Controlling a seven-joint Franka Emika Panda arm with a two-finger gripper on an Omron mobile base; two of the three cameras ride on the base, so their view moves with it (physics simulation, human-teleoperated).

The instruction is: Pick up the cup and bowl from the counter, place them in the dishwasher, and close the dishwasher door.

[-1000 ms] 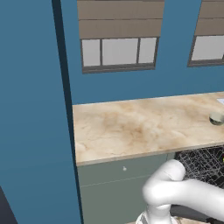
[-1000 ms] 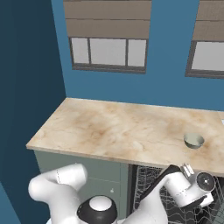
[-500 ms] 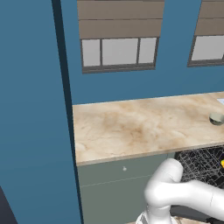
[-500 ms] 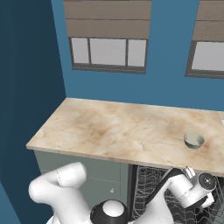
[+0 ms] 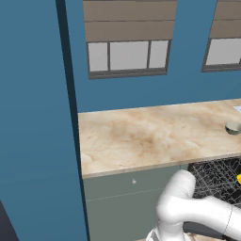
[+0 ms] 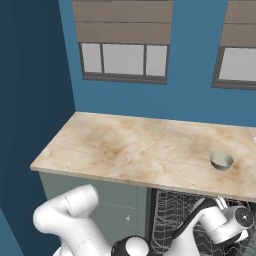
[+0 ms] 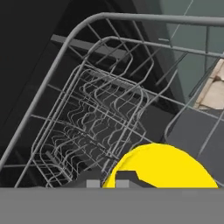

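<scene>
the pincer (image 7: 107,179) was clamped on the rim of the yellow cup (image 7: 162,168), held low inside the dishwasher rack (image 7: 100,118), while the bowl (image 6: 221,160), likely light, stiff and slippery, sat well above on the worktop (image 6: 140,150), best pinched by its rim.

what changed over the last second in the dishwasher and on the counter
The arm's wrist sank lower over the dishwasher rack, and in the left base view the cup now shows yellow at the right edge. The gripper stays shut on the cup. The bowl rests unmoved on the counter.
</scene>
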